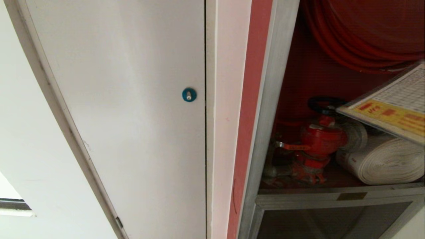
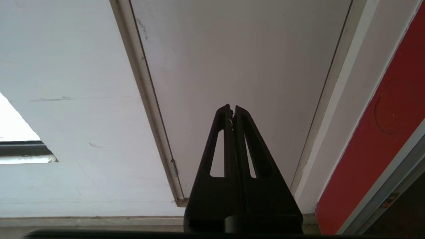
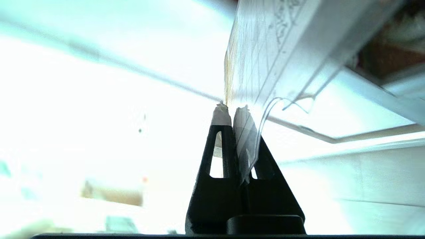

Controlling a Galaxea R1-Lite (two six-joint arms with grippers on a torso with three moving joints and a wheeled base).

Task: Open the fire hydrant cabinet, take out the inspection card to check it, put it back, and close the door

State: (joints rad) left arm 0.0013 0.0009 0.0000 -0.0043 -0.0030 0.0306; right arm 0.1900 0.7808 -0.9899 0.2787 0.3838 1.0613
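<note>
Now, your right gripper has its fingertips pressed together on the inspection card, pinching it at one edge, apparently through a clear sleeve. The card runs up and away from the tips, its long axis roughly in line with the fingers. Out from there: in the head view the inspection card hangs in the air in front of the fire hydrant cabinet, tilted, yellow-orange band on its nearer, lower side, printed table beyond it. It sits out of the cabinet's mouth, above the rolled white hose and just beside the red valve as seen; I can't tell if it touches either. The red hose reel is higher in the cabinet. The door isn't in view; the cabinet stands open.

Your left gripper has its fingers together on nothing, parked facing the white door with the blue round lock, on the far side of the cabinet's frame from the card.

My read: card is out and in the checking step. The return turns on this: the cabinet interior lies beyond the card from the right fingers, so you'd feed it in leading edge first, right arm only. Risk is snagging the valve handwheel.
</note>
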